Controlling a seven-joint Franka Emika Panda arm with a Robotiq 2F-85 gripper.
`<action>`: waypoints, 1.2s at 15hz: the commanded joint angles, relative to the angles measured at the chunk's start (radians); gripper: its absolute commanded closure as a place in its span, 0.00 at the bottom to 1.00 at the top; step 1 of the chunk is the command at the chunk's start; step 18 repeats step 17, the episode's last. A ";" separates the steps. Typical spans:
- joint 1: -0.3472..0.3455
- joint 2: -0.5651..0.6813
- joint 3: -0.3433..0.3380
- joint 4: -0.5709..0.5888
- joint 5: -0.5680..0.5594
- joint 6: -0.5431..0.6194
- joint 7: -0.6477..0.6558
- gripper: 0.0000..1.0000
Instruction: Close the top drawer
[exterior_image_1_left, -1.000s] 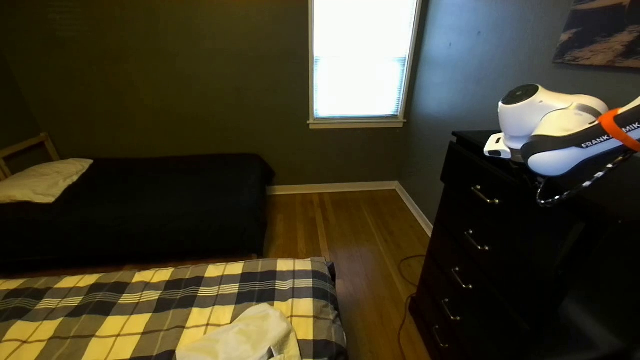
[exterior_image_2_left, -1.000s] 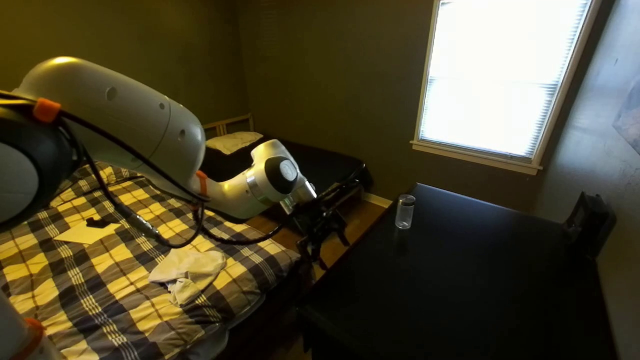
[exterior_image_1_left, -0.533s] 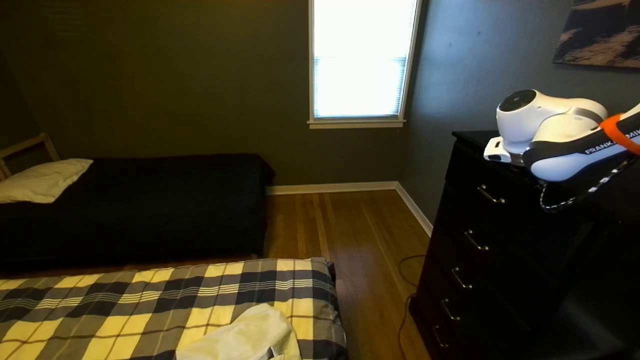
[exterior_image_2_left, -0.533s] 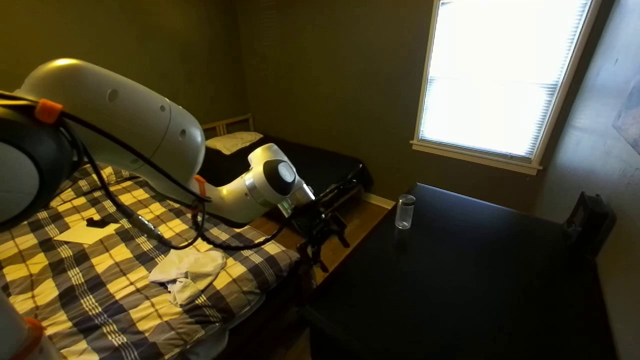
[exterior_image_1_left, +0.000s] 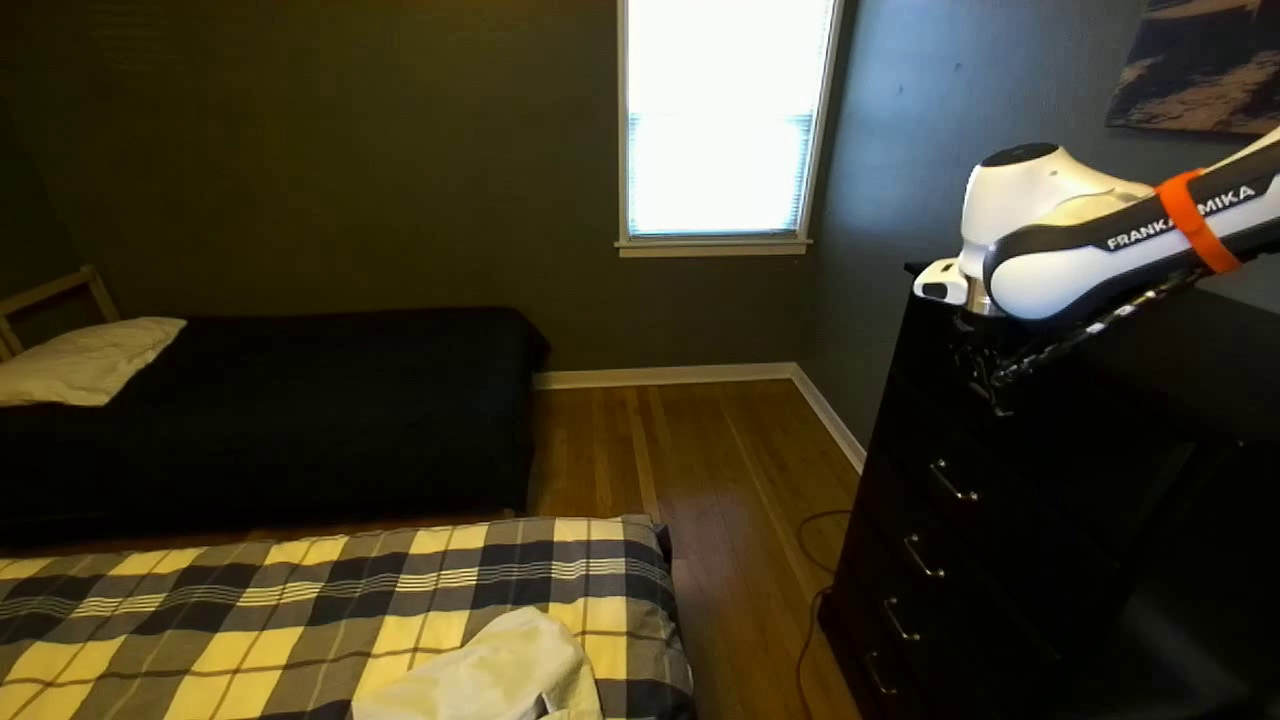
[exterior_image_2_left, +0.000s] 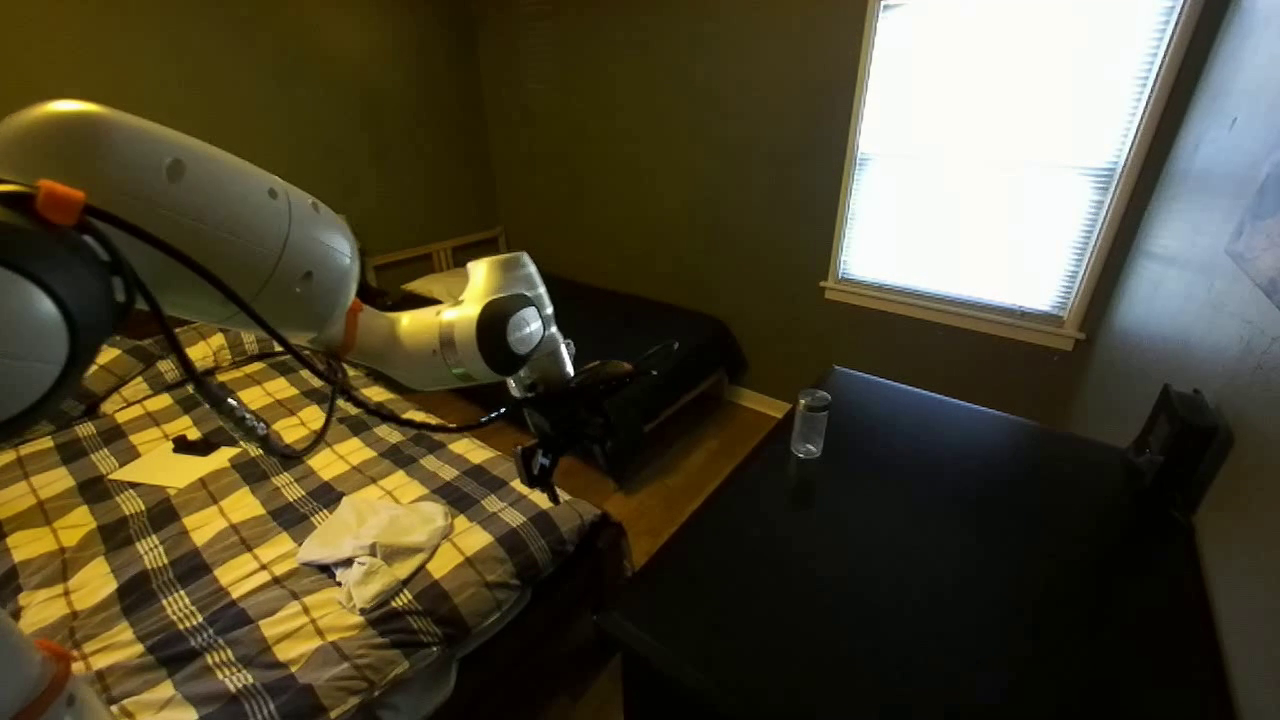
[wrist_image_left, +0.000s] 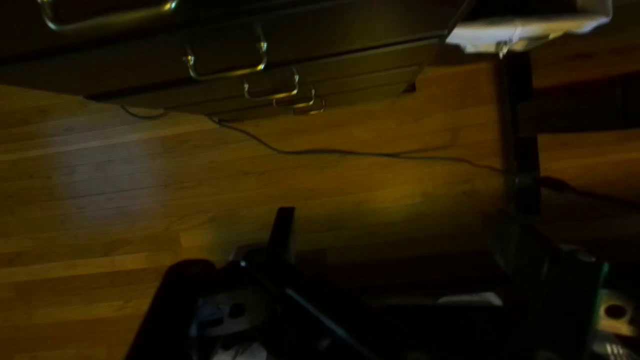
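The arm (exterior_image_2_left: 230, 240) reached in from the left, a plaid bed (exterior_image_2_left: 225, 580) behind it. The gripper (wrist_image_left: 392, 222), jaws wide apart, hung before the black dresser (exterior_image_1_left: 1000, 580). There the top drawer (exterior_image_1_left: 922, 340), highest of five, faced left toward the bed, its long axis level and running toward the window wall (exterior_image_2_left: 680, 180); it looked flush. Upright on the dresser top (exterior_image_2_left: 950, 560), near the front edge, stood a clear jar (exterior_image_2_left: 808, 425); rightward, a bright window (exterior_image_2_left: 1005, 160) and a black boxy object (exterior_image_2_left: 1180, 450).

Both your exterior views face window (exterior_image_1_left: 725, 130), share plaid bed (exterior_image_2_left: 250, 560); your wrist view looks down at floor (wrist_image_left: 350, 192).
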 joint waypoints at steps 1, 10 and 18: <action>0.030 -0.128 0.008 0.008 0.188 -0.052 0.040 0.00; 0.096 -0.415 0.035 -0.062 0.306 0.038 0.446 0.00; 0.120 -0.453 0.024 -0.055 0.269 0.042 0.547 0.00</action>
